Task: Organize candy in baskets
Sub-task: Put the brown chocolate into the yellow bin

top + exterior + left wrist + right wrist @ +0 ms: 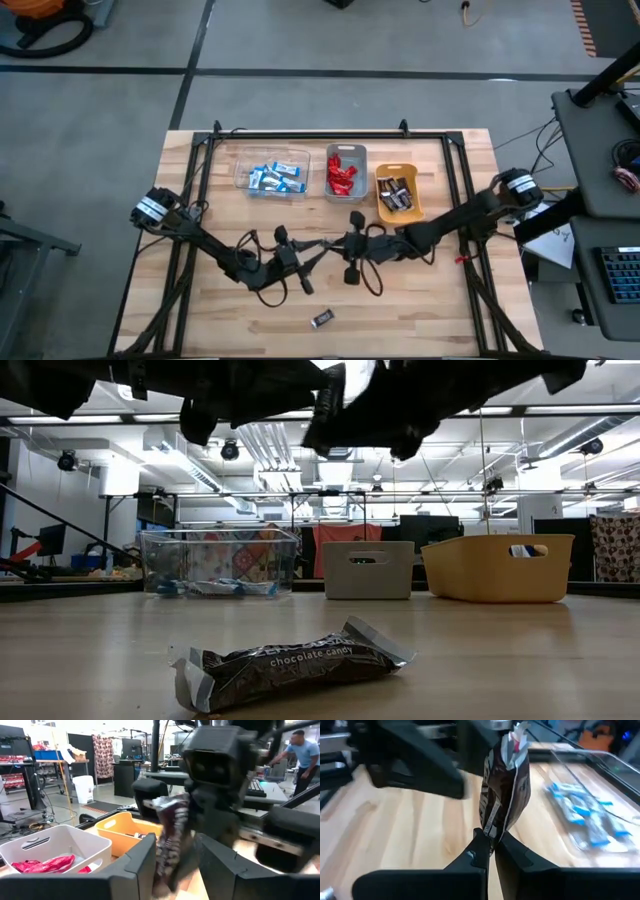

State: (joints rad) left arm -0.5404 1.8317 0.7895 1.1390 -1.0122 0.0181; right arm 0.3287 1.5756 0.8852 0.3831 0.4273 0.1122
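Observation:
A dark brown candy bar (502, 785) is held in the air over the table's middle, with my right gripper (490, 845) shut on it. My left gripper (175, 865) faces it from the left, open, one finger on either side of the same bar (170, 835) with a gap to each. A second brown bar (322, 318) lies flat on the table near the front edge. At the back stand the baskets: a clear one (272, 170) with blue-and-white candy, a grey one (346, 172) with red candy, and an orange one (398, 192) with brown bars. My right gripper pinches the bar's near end (492, 827) between its two fingertips. The fingers come nearly level from the table's right and lie along the bar. The bar sticks out beyond the fingertips toward my left gripper, clear of the table, its crimped far end (515, 740) free.
Both arms meet over the table's centre (330, 245). Bare wood lies to the left and right of the loose bar (290, 660). A black frame rail (310, 133) runs along the far edge behind the baskets. A person (300, 755) stands in the room beyond.

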